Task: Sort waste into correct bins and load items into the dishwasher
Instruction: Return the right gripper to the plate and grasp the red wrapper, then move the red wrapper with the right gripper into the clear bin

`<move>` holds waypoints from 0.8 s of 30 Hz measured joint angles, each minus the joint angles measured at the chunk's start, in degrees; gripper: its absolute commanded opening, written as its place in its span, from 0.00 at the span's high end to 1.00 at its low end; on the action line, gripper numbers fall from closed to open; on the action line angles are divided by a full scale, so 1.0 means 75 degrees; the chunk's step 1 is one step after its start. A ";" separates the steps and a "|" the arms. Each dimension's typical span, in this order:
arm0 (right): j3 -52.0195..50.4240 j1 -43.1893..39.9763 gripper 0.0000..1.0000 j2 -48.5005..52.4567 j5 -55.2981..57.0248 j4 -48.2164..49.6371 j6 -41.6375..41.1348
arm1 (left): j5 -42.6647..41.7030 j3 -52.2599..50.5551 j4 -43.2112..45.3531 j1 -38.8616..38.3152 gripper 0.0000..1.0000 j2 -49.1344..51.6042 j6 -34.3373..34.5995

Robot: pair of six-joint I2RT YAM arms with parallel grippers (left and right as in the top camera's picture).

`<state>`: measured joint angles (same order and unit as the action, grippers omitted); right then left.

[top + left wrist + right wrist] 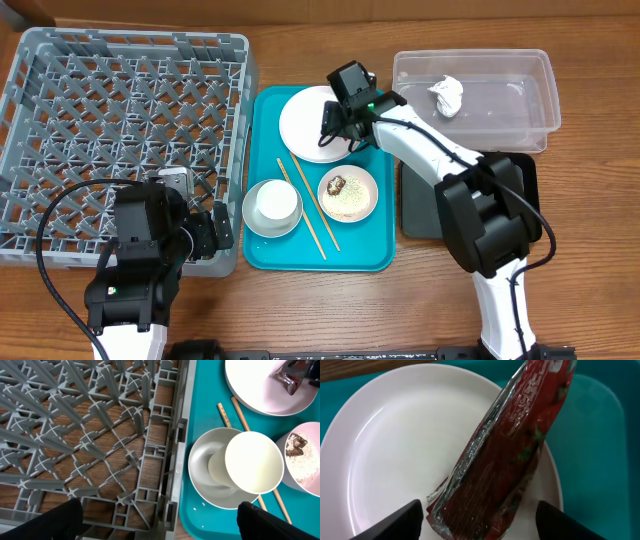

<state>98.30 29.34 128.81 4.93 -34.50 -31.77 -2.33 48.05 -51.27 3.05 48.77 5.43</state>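
Note:
In the right wrist view a red snack wrapper [510, 450] with a silvery edge lies across the large white plate [395, 445]. My right gripper [479, 521] is open, with one finger on each side of the wrapper's lower end. In the overhead view this gripper [335, 128] hangs over the plate [305, 120] and hides the wrapper. My left gripper [222, 232] is open and empty over the front right corner of the grey dish rack [120, 130]. The white cup [275, 200] sits in the grey bowl [252, 220]. The small dish [360, 195] holds rice and a brown lump [336, 184]. The chopsticks [305, 205] lie between them.
All the dishes sit on a teal tray [370, 245]. A clear tub [500, 100] at the back right holds a crumpled white wad [447, 95]. A black tray [418, 205] lies in front of it, partly under my right arm. The left wrist view shows the rack's rim [172, 460] between the fingers.

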 measured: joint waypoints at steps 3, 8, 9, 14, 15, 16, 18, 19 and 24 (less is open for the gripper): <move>-0.0003 0.0000 0.38 0.0064 -0.0061 0.0044 -0.0073 | 0.0000 0.0000 0.0000 0.0000 0.00 0.0000 0.0000; -0.0003 0.0000 0.44 0.0064 -0.0093 0.0020 -0.0178 | 0.0000 0.0000 0.0000 0.0000 0.00 0.0000 0.0000; -0.0003 0.0000 0.44 0.0064 -0.0093 0.0009 -0.0224 | 0.0000 0.0000 0.0000 0.0000 0.00 0.0000 0.0000; -0.0003 0.0000 0.65 0.0137 -0.0119 -0.0017 -0.0402 | 0.0000 0.0000 0.0000 0.0000 0.00 0.0000 0.0000; -0.0003 0.0000 0.69 0.0169 -0.0140 -0.0026 -0.0434 | 0.0000 0.0000 -0.0003 0.0000 0.00 0.0000 0.0000; -0.0003 0.0000 0.74 0.0181 -0.0143 -0.0015 -0.0466 | -0.0003 0.0000 0.0000 0.0000 0.00 0.0000 0.0000; -0.0003 0.0000 0.81 0.0181 -0.0152 -0.0026 -0.0490 | -0.0003 0.0000 0.0000 0.0000 0.00 0.0000 0.0000; 0.0000 0.0000 0.83 0.0181 -0.0152 -0.0041 -0.0504 | -0.0003 0.0000 0.0000 0.0000 0.00 0.0000 0.0000; 0.0000 0.0000 0.96 0.0119 -0.0169 -0.0329 -0.0344 | -0.0003 0.0000 0.0000 0.0000 0.00 0.0000 0.0000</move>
<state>98.30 29.34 129.71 3.66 -36.97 -34.35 -2.35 48.05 -51.27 3.05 48.77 5.43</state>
